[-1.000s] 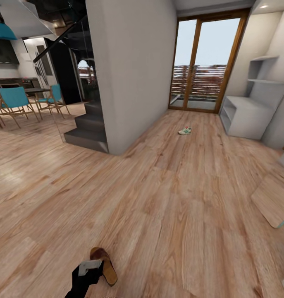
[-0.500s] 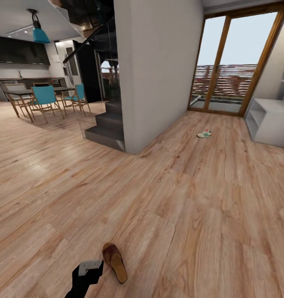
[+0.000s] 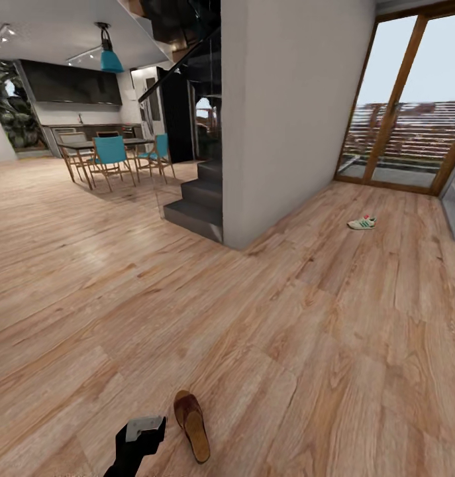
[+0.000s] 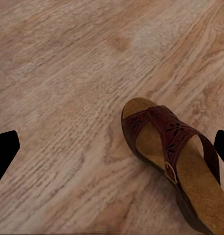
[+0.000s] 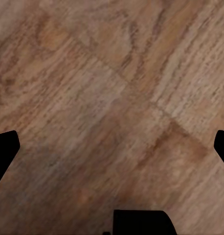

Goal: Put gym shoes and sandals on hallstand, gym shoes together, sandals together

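Left tool (image 3: 146, 427): fingers (image 4: 5, 147) spread wide, holding nothing, poised low over the corridor floor (image 3: 287, 344).

Right tool (image 5: 112, 147): fingers apart, empty, facing bare planks.

Sandal (image 3: 192, 434): dark brown, tan footbed, lying sole-down on the floor just beside the left tool; in the left wrist view it sits off-centre, toward one finger. Judged light, with a stiff sole and soft perforated straps (image 4: 170, 132). Best hold is probably across the sole edges at mid-length, or under the strap band.

Gym shoe (image 3: 361, 222): white with green stripes, on the floor well beyond the sandal, near the glass door (image 3: 406, 99). Judged light, semi-soft upper.

Second sandal and second gym shoe: unlocated.
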Available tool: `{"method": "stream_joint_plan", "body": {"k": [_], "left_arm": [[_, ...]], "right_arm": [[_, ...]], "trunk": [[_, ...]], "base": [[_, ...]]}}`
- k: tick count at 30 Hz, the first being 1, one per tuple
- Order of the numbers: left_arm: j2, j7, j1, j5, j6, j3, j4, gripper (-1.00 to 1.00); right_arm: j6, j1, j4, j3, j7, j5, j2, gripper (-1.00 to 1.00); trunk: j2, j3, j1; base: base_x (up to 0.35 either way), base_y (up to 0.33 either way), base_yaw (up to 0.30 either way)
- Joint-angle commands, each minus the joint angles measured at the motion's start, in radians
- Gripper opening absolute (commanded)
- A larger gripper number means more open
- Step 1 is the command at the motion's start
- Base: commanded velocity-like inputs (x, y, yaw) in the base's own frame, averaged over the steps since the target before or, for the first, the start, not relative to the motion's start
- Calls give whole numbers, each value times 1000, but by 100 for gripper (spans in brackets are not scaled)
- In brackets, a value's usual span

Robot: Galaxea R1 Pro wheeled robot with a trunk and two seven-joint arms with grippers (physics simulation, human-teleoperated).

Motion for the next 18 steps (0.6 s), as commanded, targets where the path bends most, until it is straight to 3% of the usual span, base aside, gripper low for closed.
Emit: {"method": "stream_joint_plan", "body": {"k": [1,7,18], "left_arm": [[0,-1,-1,8,-3,0,1,100],[0,-1,0,8,-3,0,1,100],[0,-1,0,8,-4,0,0,100]], "right_arm": [[2,0,-1,0,0,2,0,100],[2,0,-1,0,0,2,0,100],[2,0,-1,0,0,2,0,100]], "trunk": [[0,-1,0],[0,-1,0],[0,-1,0]], "base": [[5,-5,288],[2,-37,212],[0,-229,16]]}}
